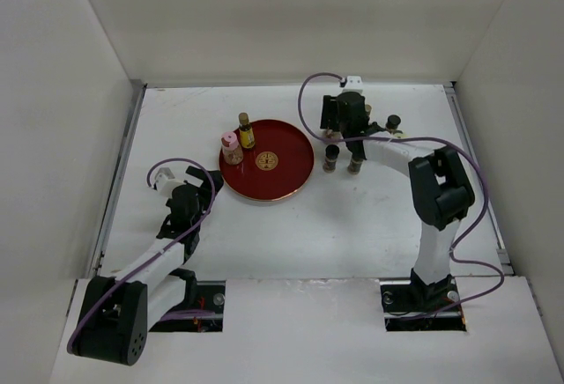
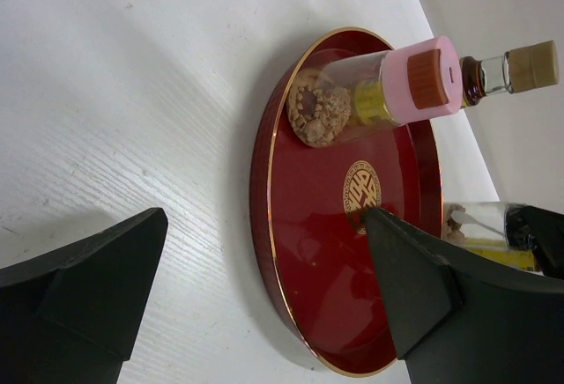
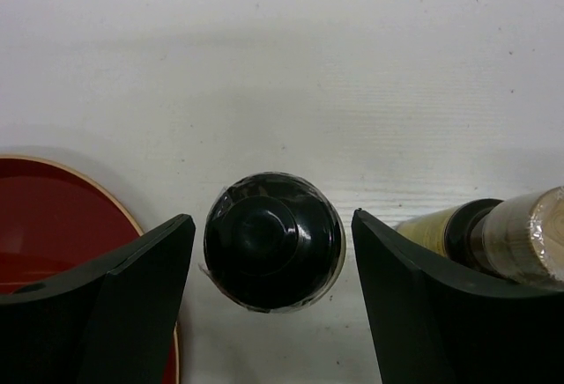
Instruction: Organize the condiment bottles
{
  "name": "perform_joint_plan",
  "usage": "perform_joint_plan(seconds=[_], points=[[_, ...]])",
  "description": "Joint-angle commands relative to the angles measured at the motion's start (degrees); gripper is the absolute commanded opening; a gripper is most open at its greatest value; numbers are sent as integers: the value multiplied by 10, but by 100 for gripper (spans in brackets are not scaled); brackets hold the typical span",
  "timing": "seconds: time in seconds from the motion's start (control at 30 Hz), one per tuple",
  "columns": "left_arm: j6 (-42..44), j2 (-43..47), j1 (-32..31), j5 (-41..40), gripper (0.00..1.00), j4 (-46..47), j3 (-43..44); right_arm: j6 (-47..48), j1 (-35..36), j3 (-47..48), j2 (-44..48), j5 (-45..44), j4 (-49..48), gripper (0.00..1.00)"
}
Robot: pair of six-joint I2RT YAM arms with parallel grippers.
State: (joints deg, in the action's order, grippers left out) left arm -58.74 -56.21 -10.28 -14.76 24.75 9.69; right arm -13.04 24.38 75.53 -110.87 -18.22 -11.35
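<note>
One black-capped bottle (image 3: 273,241), upright on the table (image 3: 352,67) just beside the red tray (image 3: 53,217), is straddled untouched by the wide-spread right gripper (image 3: 271,222) and is judged light, rigid, slick and breakable, best pinched squarely across its cap.

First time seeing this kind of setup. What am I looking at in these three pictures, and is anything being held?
Two robot arms are bolted at a white table. The overhead picture shows both; the other two come from a camera on each wrist, looking past its own claw. A round red tray sits mid-table, with a pink-capped jar and an amber bottle standing near its far left edge. More dark bottles stand right of the tray. The right claw hangs open over a black-capped bottle, fingers either side, not touching. The left claw is open, facing the tray. Nothing is held.
</note>
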Motion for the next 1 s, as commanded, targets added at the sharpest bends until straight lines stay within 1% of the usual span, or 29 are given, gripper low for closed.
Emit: perform_joint_plan(seconds=[0.0, 0.03, 0.17, 0.37, 0.53, 0.6, 0.77, 0.83, 0.9, 0.93, 0.97], points=[[-3, 2, -3, -5, 100, 33, 1, 6, -3, 41, -6, -3, 13, 74], [-3, -1, -3, -6, 100, 34, 1, 6, -3, 43, -4, -6, 14, 69], [-3, -5, -4, -2, 100, 41, 2, -8, -1, 26, 35, -9, -15, 56], [-3, -6, -4, -1, 100, 41, 2, 1, 16, 23, 115, -9, -49, 53], [-3, -5, -4, -5, 100, 41, 1, 0, 58, 32, 138, -7, -52, 53], [-3, -2, -4, -3, 100, 41, 2, -2, 77, 41, 131, -5, -53, 53], [2, 15, -2, -4, 100, 44, -1, -10, 131, 82, 72, -3, -56, 53], [7, 44, -2, -2, 100, 54, -9, -14, 142, 103, 45, -1, -62, 53], [18, 100, -4, 7, 100, 66, -19, -12, 146, 133, 22, 10, -58, 53], [28, 122, -5, 2, 100, 74, -25, -10, 146, 143, 13, 14, -60, 53], [41, 138, -10, -22, 100, 88, -36, -15, 146, 154, 4, 17, -57, 53]])
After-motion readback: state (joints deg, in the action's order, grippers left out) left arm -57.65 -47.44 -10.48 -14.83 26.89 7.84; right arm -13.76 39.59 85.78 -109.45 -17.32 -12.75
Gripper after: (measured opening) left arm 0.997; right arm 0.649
